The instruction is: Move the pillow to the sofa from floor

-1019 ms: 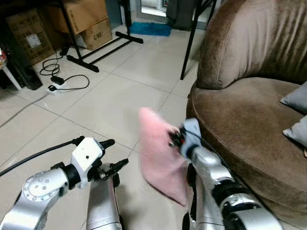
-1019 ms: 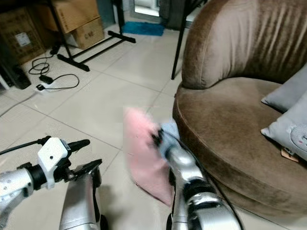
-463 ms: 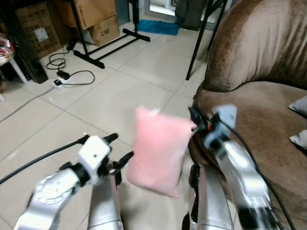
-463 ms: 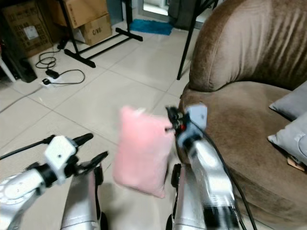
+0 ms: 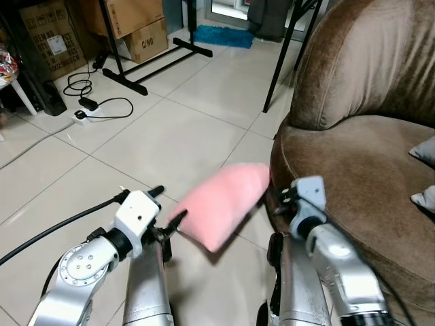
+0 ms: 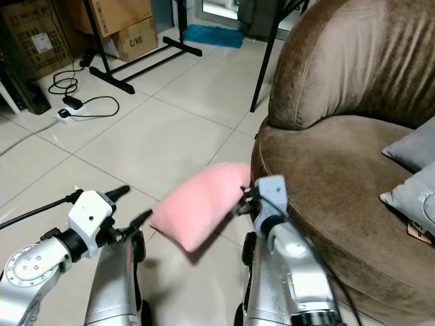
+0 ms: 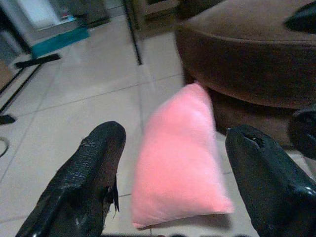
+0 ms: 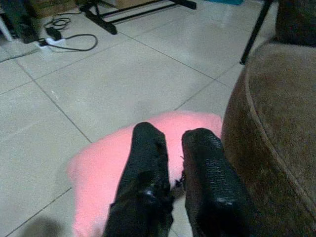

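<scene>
The pink pillow (image 5: 221, 204) lies on the floor, tilted, in front of the brown sofa (image 5: 353, 156). My right gripper (image 5: 276, 195) is clear of the pillow's upper corner next to the sofa's front edge; in the right wrist view its fingers (image 8: 148, 163) are slightly apart, with the pink fabric (image 8: 106, 160) beyond them. The left gripper (image 5: 168, 206) is open just beside the pillow's lower end, not touching it. In the left wrist view the pillow (image 7: 182, 163) lies beyond the two spread fingers (image 7: 94, 163).
Two grey cushions (image 6: 411, 136) rest on the sofa seat at the right. Cardboard boxes (image 5: 129, 17), a black stand's legs (image 5: 146, 68), a power strip (image 5: 80, 117) with cables and a blue mat (image 5: 217, 37) lie on the tiled floor at the back left.
The pillow has gone from hanging upright to lying tilted, one end toward the left gripper. The right gripper has risen a little and drawn nearer the sofa's front edge.
</scene>
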You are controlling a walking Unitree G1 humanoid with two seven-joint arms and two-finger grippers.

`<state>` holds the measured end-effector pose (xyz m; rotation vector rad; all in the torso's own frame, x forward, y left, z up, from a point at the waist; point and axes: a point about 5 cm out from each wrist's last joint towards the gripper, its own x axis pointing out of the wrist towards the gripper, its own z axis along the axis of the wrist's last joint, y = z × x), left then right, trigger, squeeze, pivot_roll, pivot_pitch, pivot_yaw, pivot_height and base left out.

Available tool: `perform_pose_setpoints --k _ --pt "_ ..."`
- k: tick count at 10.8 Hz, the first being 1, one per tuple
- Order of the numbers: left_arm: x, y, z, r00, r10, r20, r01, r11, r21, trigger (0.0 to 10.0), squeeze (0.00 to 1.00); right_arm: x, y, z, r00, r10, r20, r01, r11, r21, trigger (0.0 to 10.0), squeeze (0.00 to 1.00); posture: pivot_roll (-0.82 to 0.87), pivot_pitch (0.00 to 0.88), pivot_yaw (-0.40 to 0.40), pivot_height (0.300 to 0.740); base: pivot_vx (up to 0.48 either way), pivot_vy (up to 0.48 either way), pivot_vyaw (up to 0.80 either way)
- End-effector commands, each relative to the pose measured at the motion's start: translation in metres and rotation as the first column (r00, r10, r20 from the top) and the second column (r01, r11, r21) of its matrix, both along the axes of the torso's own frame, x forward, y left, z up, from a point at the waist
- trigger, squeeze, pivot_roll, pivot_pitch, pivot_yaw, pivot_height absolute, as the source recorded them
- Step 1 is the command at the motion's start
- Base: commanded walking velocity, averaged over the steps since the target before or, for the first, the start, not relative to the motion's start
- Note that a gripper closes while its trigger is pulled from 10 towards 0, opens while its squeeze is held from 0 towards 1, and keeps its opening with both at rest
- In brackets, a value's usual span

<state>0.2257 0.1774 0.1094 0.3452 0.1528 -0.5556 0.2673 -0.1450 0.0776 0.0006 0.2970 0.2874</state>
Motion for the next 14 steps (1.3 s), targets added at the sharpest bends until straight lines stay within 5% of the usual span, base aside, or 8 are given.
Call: perform_pose_setpoints --k 1,5,10,11,12,14 --pt "0.004 0.006 -0.002 0.998 0.058 0.017 -0.059 0.998 0.021 10.0 0.0 -0.006 0.002 -0.005 0.998 0.052 -0.045 -0.051 0.999 0.004 10.0 1.0 0.04 0.0 -0.018 0.432 0.0 0.0 0.0" --pt "0.014 0.007 -0.001 0.984 0.167 0.06 -0.166 0.986 -0.012 10.0 0.0 -0.016 -0.005 -0.002 1.0 0.012 -0.011 -0.012 0.999 0.03 10.0 1.0 0.02 0.0 0.002 0.432 0.0 0.0 0.0" --pt "0.01 0.005 0.0 0.978 0.197 0.066 -0.194 0.98 -0.044 10.0 0.0 -0.034 0.0 -0.01 0.997 0.071 -0.031 -0.07 0.997 0.028 10.0 1.0 0.03 0.0 0.005 0.432 0.0 0.262 0.74" --pt "0.009 0.005 0.001 0.977 0.201 0.069 -0.198 0.979 -0.048 10.0 0.0 -0.034 0.0 -0.011 0.997 0.069 -0.034 -0.069 0.998 0.015 10.0 0.69 0.03 0.0 0.0 0.432 0.0 0.0 0.0" --pt "0.008 0.005 0.001 0.977 0.204 0.068 -0.201 0.978 -0.047 10.0 0.0 -0.035 0.001 -0.013 0.996 0.074 -0.042 -0.074 0.997 0.004 10.0 0.0 0.04 0.0 -0.007 0.432 0.0 0.0 0.0" --pt "0.008 0.006 0.002 0.974 0.212 0.076 -0.21 0.977 -0.041 10.0 0.0 -0.032 -0.001 -0.014 0.998 0.048 -0.052 -0.048 0.999 -0.011 10.0 0.0 0.04 0.0 -0.014 0.432 0.0 0.0 0.0"
